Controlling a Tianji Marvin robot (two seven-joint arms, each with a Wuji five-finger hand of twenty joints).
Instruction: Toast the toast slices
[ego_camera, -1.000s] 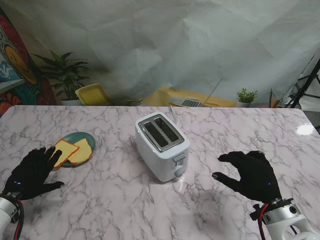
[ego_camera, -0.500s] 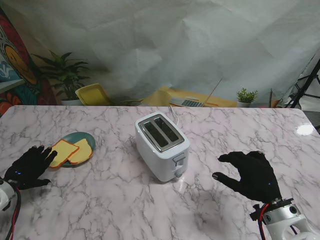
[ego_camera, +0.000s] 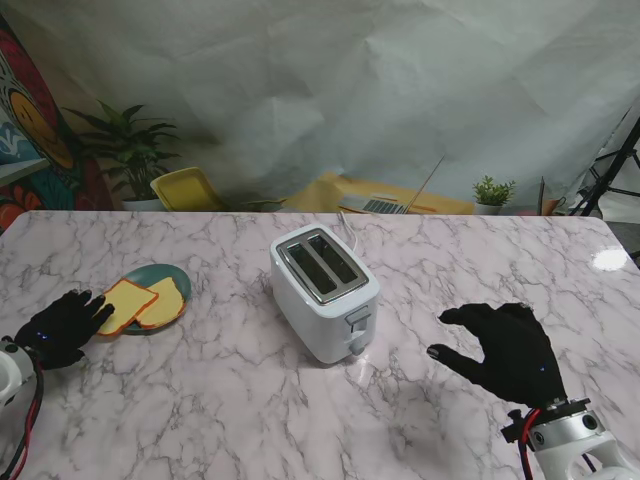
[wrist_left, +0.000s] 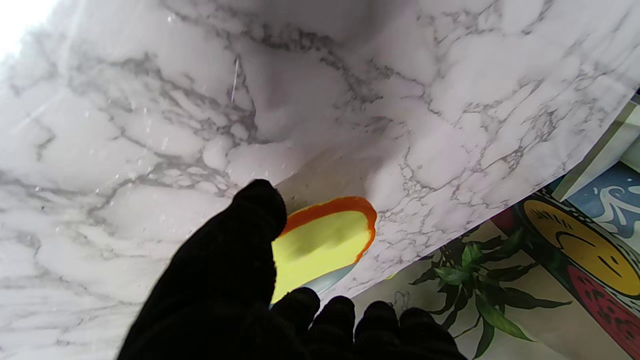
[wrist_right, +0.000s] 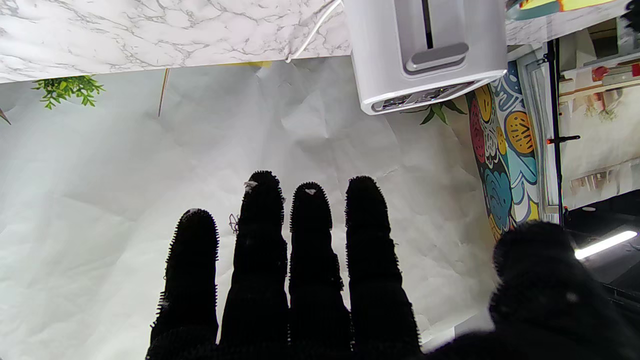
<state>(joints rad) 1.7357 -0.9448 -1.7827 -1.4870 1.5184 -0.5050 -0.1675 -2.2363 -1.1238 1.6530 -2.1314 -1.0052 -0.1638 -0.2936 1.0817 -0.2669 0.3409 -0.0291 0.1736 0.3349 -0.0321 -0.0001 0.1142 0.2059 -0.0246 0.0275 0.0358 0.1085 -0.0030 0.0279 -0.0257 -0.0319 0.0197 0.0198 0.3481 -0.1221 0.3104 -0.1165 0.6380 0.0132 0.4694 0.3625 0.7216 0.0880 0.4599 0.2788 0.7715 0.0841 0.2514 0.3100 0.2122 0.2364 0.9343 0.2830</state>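
The marble table (ego_camera: 200, 400) fills most of the stand view, and the white two-slot toaster (ego_camera: 323, 291) stands at centre frame, both slots empty, its lever (ego_camera: 358, 321) on the end face turned toward the lower right. To its right, in the lower right of the frame, the right robot hand (ego_camera: 505, 350) hovers with fingers spread and nothing in it, just where it was a second ago. The change is at the left edge: the left robot hand (ego_camera: 62, 327) has pulled back toward the lower left corner over the last second, and its fingers, earlier splayed wide, are still wide open, their tips just short of the nearer slice. It holds nothing that I can see; the left wrist view shows the thumb (wrist_left: 250, 220) crossing in front of the slice edge without clearly touching it. This reads as lining up a pinch on the first slice, so the task is barely begun. The teal plate (ego_camera: 177, 279) sits at mid-left, well apart from the toaster, carrying two toast slices (ego_camera: 140, 303) that overlap. They look flat and thin, pale yellow with an orange crust rim, and probably rigid props.
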